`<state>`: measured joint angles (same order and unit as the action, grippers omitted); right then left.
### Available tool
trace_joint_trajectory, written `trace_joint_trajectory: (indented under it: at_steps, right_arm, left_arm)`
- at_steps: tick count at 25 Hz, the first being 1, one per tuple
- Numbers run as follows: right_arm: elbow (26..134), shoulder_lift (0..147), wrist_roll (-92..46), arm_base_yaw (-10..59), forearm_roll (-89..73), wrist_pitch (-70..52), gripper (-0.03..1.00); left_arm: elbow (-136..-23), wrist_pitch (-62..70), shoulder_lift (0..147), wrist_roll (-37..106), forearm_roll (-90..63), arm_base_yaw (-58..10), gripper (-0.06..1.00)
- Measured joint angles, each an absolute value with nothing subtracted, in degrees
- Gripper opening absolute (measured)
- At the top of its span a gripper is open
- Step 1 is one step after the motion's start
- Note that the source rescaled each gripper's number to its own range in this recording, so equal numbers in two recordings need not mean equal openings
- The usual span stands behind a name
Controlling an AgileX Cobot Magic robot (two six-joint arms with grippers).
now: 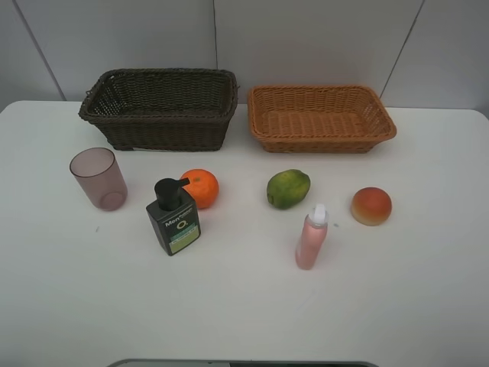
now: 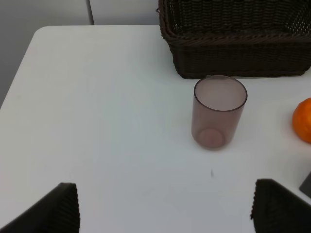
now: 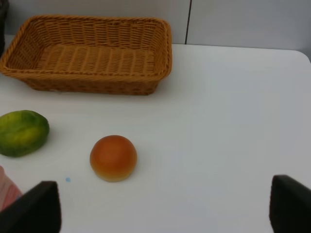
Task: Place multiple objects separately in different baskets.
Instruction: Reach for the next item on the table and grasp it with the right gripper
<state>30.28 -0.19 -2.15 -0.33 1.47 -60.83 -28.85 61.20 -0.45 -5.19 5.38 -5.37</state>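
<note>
Along the back stand the dark brown basket [image 1: 164, 134] and the light tan basket [image 1: 321, 141], both empty. In front of them on the table, left to right, are a pink cup [image 1: 99, 178], a dark pump bottle [image 1: 174, 220], an orange [image 1: 201, 188], a green fruit [image 1: 288, 188], a pink spray bottle [image 1: 312, 238] and a peach-like fruit [image 1: 371, 206]. Neither arm shows in the high view. My left gripper [image 2: 165, 213] is open, short of the cup [image 2: 217, 112]. My right gripper [image 3: 163, 208] is open, short of the peach-like fruit [image 3: 113, 158].
The white table [image 1: 244, 306] has a rounded back left corner [image 2: 43, 34] and back right corner [image 3: 299, 56]. A grey wall rises right behind the baskets. A dark strip [image 1: 244, 363] lies at the table's front edge.
</note>
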Motion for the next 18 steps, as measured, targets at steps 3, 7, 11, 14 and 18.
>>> trace_joint_trajectory:
  at_steps: [3,7,11,14,18]
  right_arm:
    - [30.28,-0.19,-2.15,-0.33,1.47,-60.83,0.84]
    - [30.28,-0.19,-2.15,-0.33,1.47,-60.83,0.84]
    - [30.28,-0.19,-2.15,-0.33,1.47,-60.83,0.84]
    - [30.28,-0.19,-2.15,-0.33,1.47,-60.83,0.84]
    - [30.28,-0.19,-2.15,-0.33,1.47,-60.83,0.84]
  left_arm:
    - [-28.85,61.20,-0.45,-5.19,5.38,-5.37,0.91]
    - [-28.85,61.20,-0.45,-5.19,5.38,-5.37,0.91]
    - [-28.85,61.20,-0.45,-5.19,5.38,-5.37,0.91]
    - [-28.85,61.20,-0.45,-5.19,5.38,-5.37,0.91]
    - [-28.85,61.20,-0.45,-5.19,5.38,-5.37,0.91]
